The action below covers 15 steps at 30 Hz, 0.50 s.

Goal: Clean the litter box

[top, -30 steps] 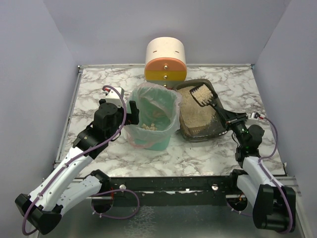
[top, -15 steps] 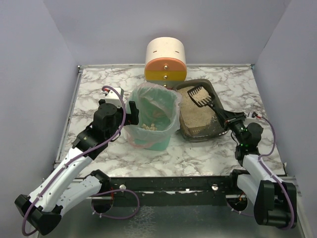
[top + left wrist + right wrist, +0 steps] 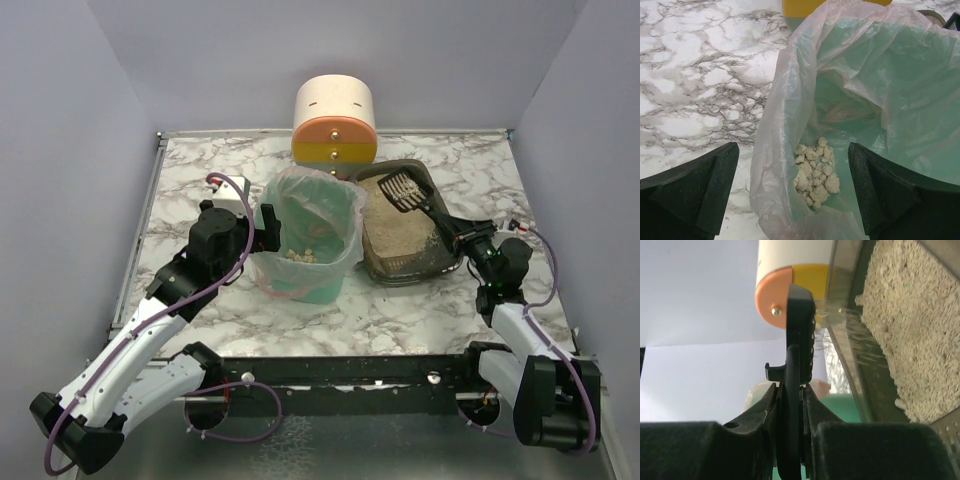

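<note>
On the marble table [image 3: 190, 180], the left gripper [image 3: 267, 224] hangs at 9 o'clock of the green bin [image 3: 310, 285], its fingers [image 3: 695, 192] wide apart around the near edge of the clear bag [image 3: 790, 90]. Pale clumps [image 3: 815, 167] lie at the bag's bottom. A cream, orange and yellow cylinder [image 3: 335, 125] stands at 12 o'clock of the bin. The litter box [image 3: 400, 281] sits just beside the bin at 3 o'clock, holding sandy litter [image 3: 395, 235]. The right gripper [image 3: 452, 229] is clamped on the handle of a black scoop [image 3: 400, 190], whose head is over the box's far end.
</note>
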Available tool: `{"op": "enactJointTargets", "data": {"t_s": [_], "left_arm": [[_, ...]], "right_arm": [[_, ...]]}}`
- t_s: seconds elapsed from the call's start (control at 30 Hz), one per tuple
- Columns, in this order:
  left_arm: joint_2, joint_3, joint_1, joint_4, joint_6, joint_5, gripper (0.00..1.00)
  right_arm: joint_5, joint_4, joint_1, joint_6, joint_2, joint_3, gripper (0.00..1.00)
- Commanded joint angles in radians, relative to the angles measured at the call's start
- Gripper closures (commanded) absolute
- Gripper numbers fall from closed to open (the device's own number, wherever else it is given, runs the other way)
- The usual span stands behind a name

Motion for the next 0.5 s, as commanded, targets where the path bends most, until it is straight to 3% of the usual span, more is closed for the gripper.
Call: {"op": "enactJointTargets", "data": {"t_s": [0.0, 0.03, 0.07, 0.13, 0.17, 0.23, 0.27, 0.33, 0.37, 0.43, 0.47], "left_arm": [[-0.005, -0.004, 0.005, 0.007, -0.001, 0.028, 0.01], [-0.007, -0.008, 0.004, 0.005, -0.002, 0.025, 0.01], [-0.012, -0.01, 0.004, 0.006, -0.002, 0.02, 0.01], [-0.014, -0.007, 0.005, 0.009, -0.002, 0.018, 0.01], [-0.012, -0.004, 0.005, 0.009, 0.0, 0.022, 0.01], [-0.011, -0.007, 0.004, 0.005, -0.001, 0.028, 0.01], [-0.014, -0.01, 0.004, 0.005, -0.002, 0.026, 0.01], [-0.013, -0.006, 0.005, 0.006, -0.002, 0.025, 0.01], [-0.011, -0.004, 0.006, 0.007, -0.002, 0.03, 0.01], [-0.007, -0.004, 0.005, 0.006, 0.0, 0.038, 0.01], [-0.01, -0.007, 0.005, 0.004, -0.001, 0.036, 0.01]], "right_arm": [[-0.076, 0.204, -0.033, 0.072, 0.063, -0.026, 0.99], [-0.083, 0.263, -0.003, 0.086, 0.07, -0.038, 1.0], [-0.074, 0.197, 0.002, 0.045, 0.051, -0.019, 1.0], [0.035, -0.124, -0.026, -0.056, 0.012, 0.053, 1.0], [-0.006, -0.077, -0.036, -0.026, 0.025, 0.038, 1.0], [-0.091, 0.21, -0.023, 0.061, 0.053, -0.032, 1.0], [-0.084, 0.199, -0.013, 0.043, 0.041, -0.034, 0.99], [0.029, -0.113, -0.025, -0.073, -0.013, 0.031, 1.0], [0.008, -0.151, -0.04, -0.063, -0.009, 0.043, 1.0], [-0.104, 0.158, -0.038, 0.038, 0.032, -0.021, 0.99], [-0.107, 0.209, -0.024, 0.048, 0.029, -0.031, 0.99]]}}
